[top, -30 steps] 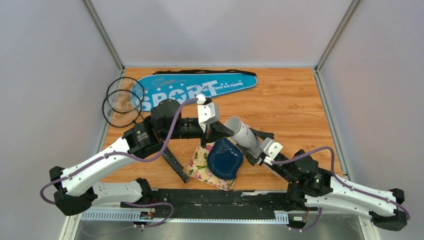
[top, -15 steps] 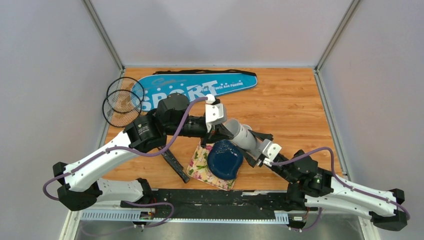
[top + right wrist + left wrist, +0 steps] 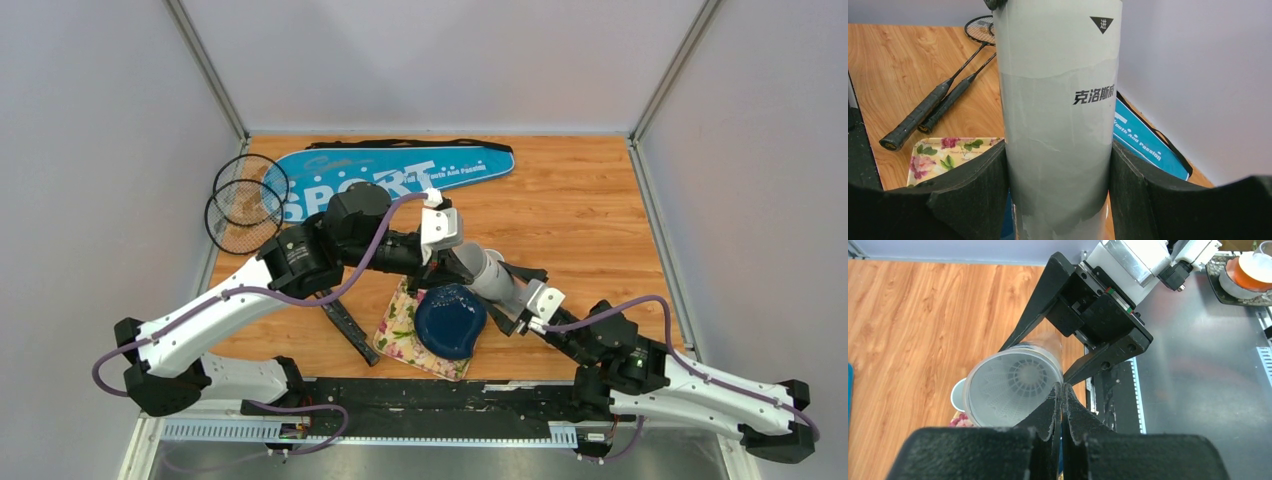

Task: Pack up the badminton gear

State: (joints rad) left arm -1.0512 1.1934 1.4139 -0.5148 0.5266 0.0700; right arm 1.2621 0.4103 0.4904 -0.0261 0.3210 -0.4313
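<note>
Tube (image 3: pixel 1058 90) in right hand (image 3: pixel 1058 150) (shuttlecock (image 3: pixel 1015 382) inside)

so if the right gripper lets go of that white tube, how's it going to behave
The white tube is a round cylinder, so laid down it would probably roll. Its thin, translucent wall suggests it is light and could dent if squeezed hard. Its smooth skin might slip in the right gripper.

Pale grey tube (image 3: pixel 1058 125), black lettering; blue bag (image 3: pixel 400 172), white letters; black rackets (image 3: pixel 913 119); dark blue plate (image 3: pixel 450 322); floral tray (image 3: pixel 398 325); orange wood-grain surface (image 3: pixel 570 210).
</note>
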